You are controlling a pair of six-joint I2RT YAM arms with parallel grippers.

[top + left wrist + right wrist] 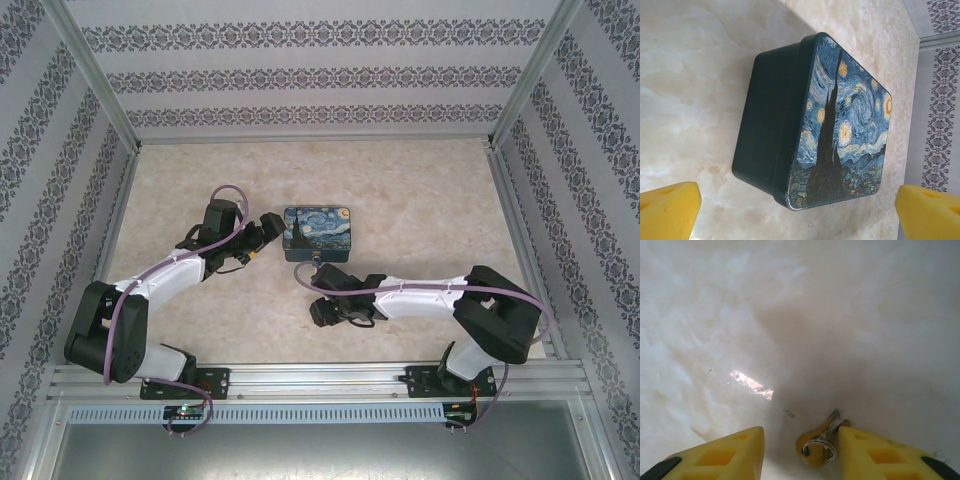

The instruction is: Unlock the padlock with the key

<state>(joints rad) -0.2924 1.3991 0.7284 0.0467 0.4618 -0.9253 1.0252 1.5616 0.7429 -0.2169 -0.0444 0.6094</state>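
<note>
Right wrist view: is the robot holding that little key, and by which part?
Nothing is held. The key lies on the table between the right gripper's open jaws; the left gripper is open too.

Blue-and-yellow swirls on the tin (840,125), dark green sides. Cream marbling across the desk (700,75). Brassy gold on the key (810,445).

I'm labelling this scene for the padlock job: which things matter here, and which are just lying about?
For the job:
key, on a ring
right end effector, open, a finger either side of the key

Lying about, as far as I can tell:
painted tin
tabletop
</note>
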